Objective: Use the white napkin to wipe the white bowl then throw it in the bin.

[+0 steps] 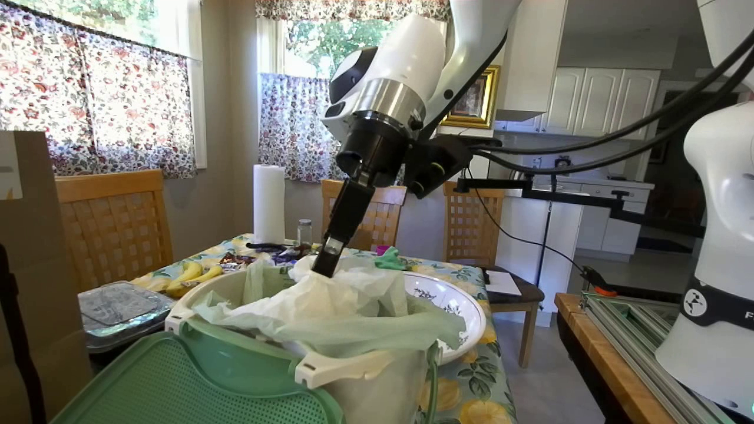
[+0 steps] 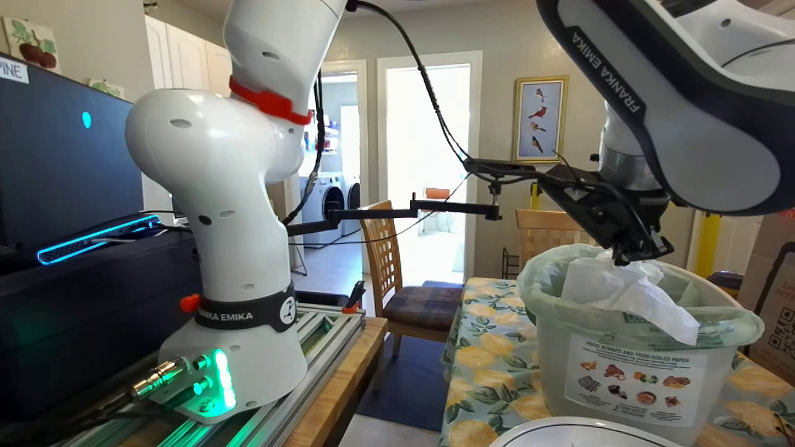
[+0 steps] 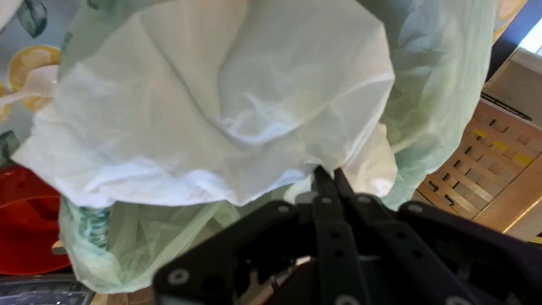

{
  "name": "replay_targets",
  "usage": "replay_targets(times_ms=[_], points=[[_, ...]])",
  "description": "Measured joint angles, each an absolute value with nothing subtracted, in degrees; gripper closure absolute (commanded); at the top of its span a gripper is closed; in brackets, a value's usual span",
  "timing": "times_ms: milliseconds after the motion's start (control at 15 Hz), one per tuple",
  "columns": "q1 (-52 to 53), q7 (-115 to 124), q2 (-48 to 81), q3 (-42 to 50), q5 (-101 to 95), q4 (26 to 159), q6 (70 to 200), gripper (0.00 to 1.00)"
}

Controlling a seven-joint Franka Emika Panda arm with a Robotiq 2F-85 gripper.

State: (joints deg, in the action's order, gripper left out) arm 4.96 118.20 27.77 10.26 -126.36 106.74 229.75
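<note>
The white napkin (image 1: pixel 318 300) hangs spread and crumpled over the bin's mouth. It also shows in an exterior view (image 2: pixel 608 282) and in the wrist view (image 3: pixel 237 106), with part draping over the lined rim. My gripper (image 3: pixel 328 171) points down above the bin with its fingers nearly together, the napkin pinched at the tips; it also shows in an exterior view (image 1: pixel 327 268). The bin (image 2: pixel 553 360), lined with a pale-green translucent bag, stands on the table; it also shows in an exterior view (image 1: pixel 377 394). The white patterned bowl (image 1: pixel 465 330) sits beside the bin, partly hidden; its rim (image 2: pixel 577 425) shows too.
A green perforated panel (image 1: pixel 194 377) stands in front of the bin. A clear-lidded box (image 1: pixel 126 309), bananas (image 1: pixel 191 280), a paper towel roll (image 1: pixel 269 203) and a jar (image 1: pixel 304 234) are on the table. A red container (image 3: pixel 29 220) is near the bin. A cardboard box (image 2: pixel 776 298) stands behind.
</note>
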Motion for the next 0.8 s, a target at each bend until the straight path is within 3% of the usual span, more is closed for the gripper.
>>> replay_targets(times_ms=[600, 800], points=[[5.2, 118.2, 30.7, 11.9, -126.7, 105.7, 226.9, 0.06], [5.3, 118.8, 30.6, 12.7, -126.6, 105.3, 225.0, 0.0]])
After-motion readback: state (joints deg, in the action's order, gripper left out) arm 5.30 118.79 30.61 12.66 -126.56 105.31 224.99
